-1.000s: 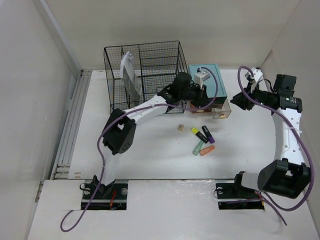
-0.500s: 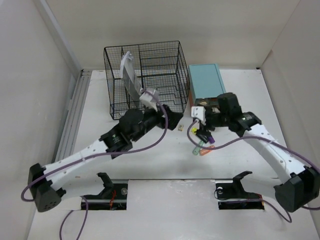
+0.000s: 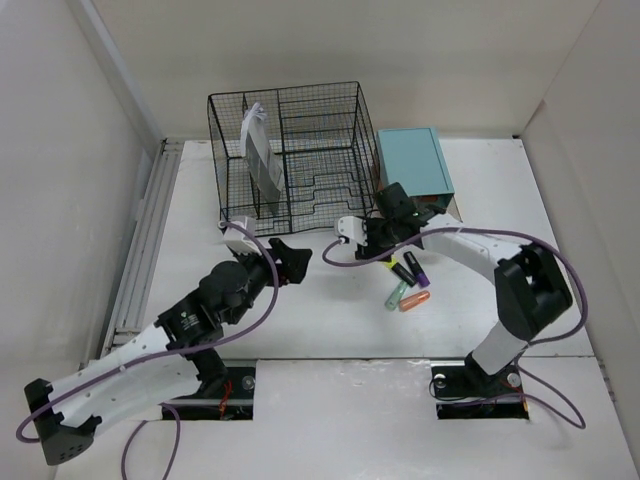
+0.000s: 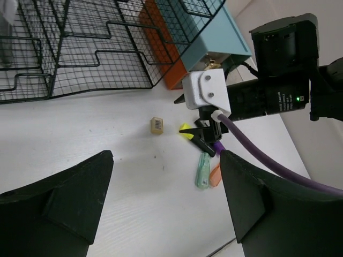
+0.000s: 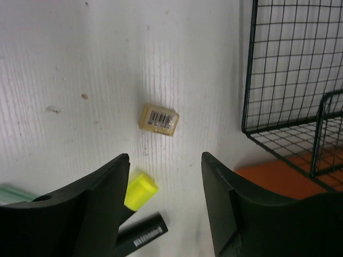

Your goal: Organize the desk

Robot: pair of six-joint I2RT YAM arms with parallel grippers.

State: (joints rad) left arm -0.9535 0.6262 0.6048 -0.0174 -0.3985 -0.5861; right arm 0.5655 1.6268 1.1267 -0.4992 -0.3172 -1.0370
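White desk (image 5: 64,53) bears a tan block (image 5: 158,119); barcode label (image 5: 160,116) faces up.

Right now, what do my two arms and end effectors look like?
The left arm and right arm have white links, black joints and purple cables. The left end effector and right end effector have broad black fingers.

Soft, even light from above keeps the white tabletop (image 3: 330,320) bright, with no glare. Shadows are pale and blurred at their edges. The overhead view is sharp throughout. In the wrist views the left claw (image 4: 166,158) and right claw (image 5: 166,158) show as dark, slightly soft shapes, while the small barcoded block (image 5: 158,119) is crisp.
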